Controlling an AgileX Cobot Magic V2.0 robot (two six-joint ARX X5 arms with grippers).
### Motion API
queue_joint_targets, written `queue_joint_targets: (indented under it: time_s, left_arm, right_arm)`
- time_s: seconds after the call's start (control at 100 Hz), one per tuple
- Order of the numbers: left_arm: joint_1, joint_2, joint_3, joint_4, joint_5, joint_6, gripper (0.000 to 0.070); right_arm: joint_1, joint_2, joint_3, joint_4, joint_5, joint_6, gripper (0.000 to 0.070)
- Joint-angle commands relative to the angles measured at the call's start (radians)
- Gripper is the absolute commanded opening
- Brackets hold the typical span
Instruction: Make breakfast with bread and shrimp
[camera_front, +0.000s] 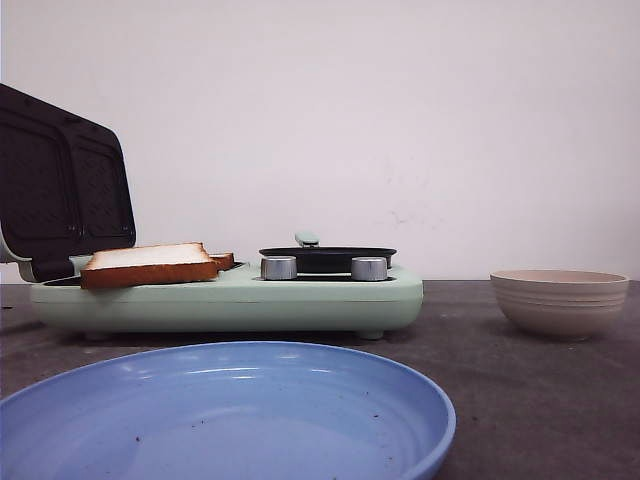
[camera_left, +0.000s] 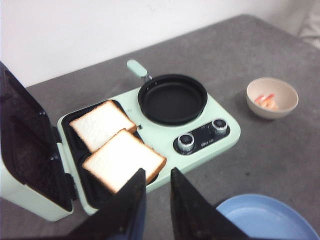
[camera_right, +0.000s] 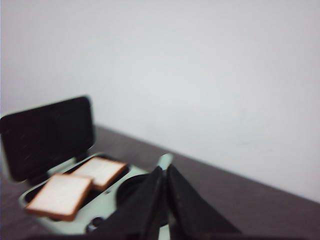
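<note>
Two bread slices lie in the open grill tray of a mint-green breakfast maker (camera_front: 300, 300). The near slice (camera_left: 124, 160) lies tilted over the tray's edge, the far slice (camera_left: 101, 124) flat behind it; both show in the front view (camera_front: 150, 265) and the right wrist view (camera_right: 60, 196). Orange-red shrimp (camera_left: 266, 101) lie in a beige bowl (camera_left: 272, 97) right of the machine (camera_front: 558, 300). My left gripper (camera_left: 157, 175) hovers above the machine's front edge, open a little and empty. My right gripper (camera_right: 165, 172) is shut and empty, held high over the machine's right part.
The machine's dark lid (camera_front: 60, 185) stands open at the left. A small black pan (camera_left: 172, 99) with a mint handle sits on its right half, behind two silver knobs (camera_front: 279, 267). A blue plate (camera_front: 230, 420) lies at the table's front.
</note>
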Motion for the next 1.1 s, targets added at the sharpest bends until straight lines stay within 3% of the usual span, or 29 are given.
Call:
queue_joint_targets:
  time_s: [0.0,0.16,0.29,0.51,0.65,0.89,1.09]
  left_arm:
    - [-0.005,0.002,-0.003,0.052,0.002,-0.026,0.0013]
    - [-0.006,0.001,-0.027,0.137,0.01,-0.027,0.0013]
    - [-0.005,-0.007,-0.027,0.151,0.008,-0.026,0.0013]
    - [-0.005,-0.043,-0.027,0.15,-0.016,-0.026,0.0014]
    - [-0.005,-0.062,-0.027,0.15,-0.084,-0.026,0.0013]
    - [0.008,-0.069,-0.027,0.198,-0.329,-0.074,0.0013]
    - [0.034,-0.053,-0.027,0.283,-0.342,-0.135,0.0012]
  right_arm:
    - [0.002,-0.1,-0.019,-0.006,0.023,-0.018,0.0003]
    - [0.002,-0.28,-0.07,-0.119,0.094,-0.021,0.0003]
    - [0.002,-0.348,-0.089,-0.2,0.093,-0.021,0.0003]
    - [0.003,-0.355,-0.092,-0.211,0.084,-0.024,0.0003]
    - [0.003,-0.355,-0.092,-0.214,0.085,-0.026,0.0003]
    - [0.003,-0.355,-0.093,-0.238,0.082,-0.021,0.0003]
    - [0.003,-0.355,-0.102,-0.246,0.082,-0.021,0.0004]
